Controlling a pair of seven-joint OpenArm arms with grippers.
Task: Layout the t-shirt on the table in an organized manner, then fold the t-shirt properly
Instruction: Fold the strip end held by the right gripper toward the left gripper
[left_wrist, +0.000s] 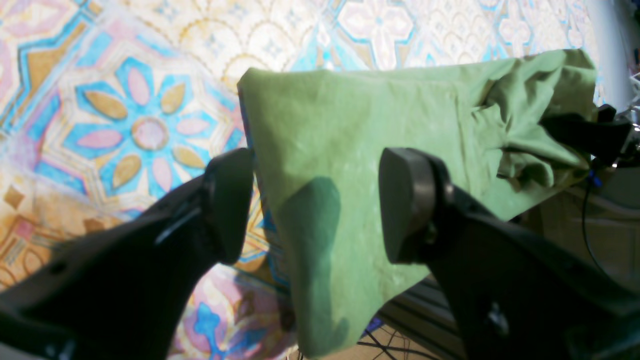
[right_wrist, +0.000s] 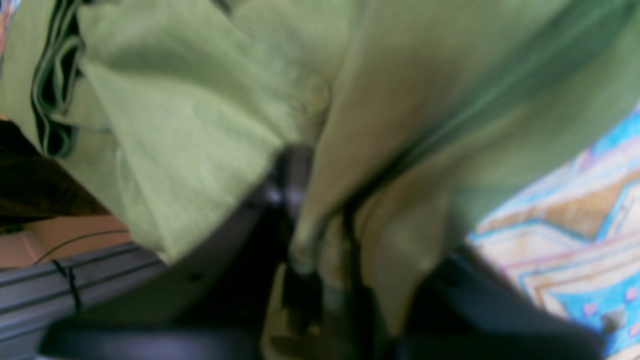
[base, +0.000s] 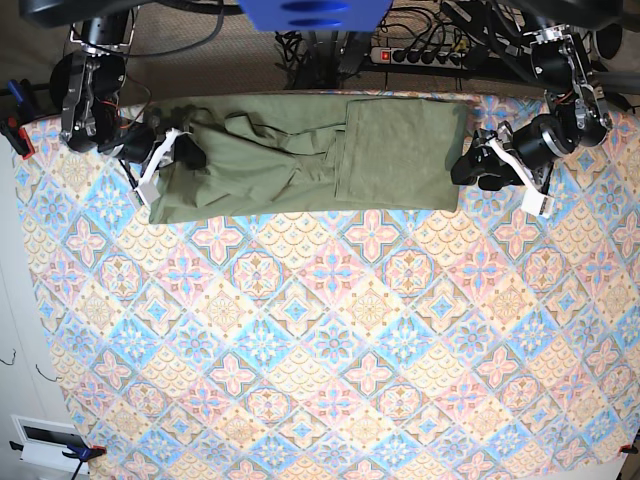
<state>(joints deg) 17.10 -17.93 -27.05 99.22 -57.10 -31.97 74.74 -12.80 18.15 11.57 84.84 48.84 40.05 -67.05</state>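
Nearest our right claw, we see its jaws pinched tight on a fold of the t-shirt, which bunches up just beyond the fingertips. Our left claw stands wide, holding nothing, the shirt's folded end lying between and just past its pads. Farther out, the garment stretches along the table's far edge.

The t-shirt stretches along the far edge of my bench, and nothing else lies on the cloth nearer than that. Cables and a power strip crowd the space behind that far edge.
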